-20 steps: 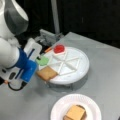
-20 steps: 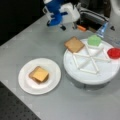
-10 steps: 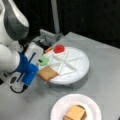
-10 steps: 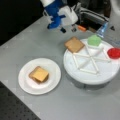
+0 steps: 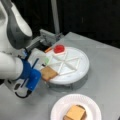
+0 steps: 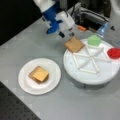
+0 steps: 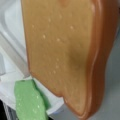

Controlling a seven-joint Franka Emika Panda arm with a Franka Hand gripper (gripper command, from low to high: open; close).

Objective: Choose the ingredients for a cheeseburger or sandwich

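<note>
The fingers of the gripper hung just beside the bread slice's outer corner; they were wide apart, and no contact showed. The slice lay on the divided tray's rim, near the green square and red disc. The step looked like fetching the top bread; a lift would call for a firm pinch on that edge. A cheese-topped stack sat on the paper plate. Since a second earlier, the slice had apparently not moved.
</note>
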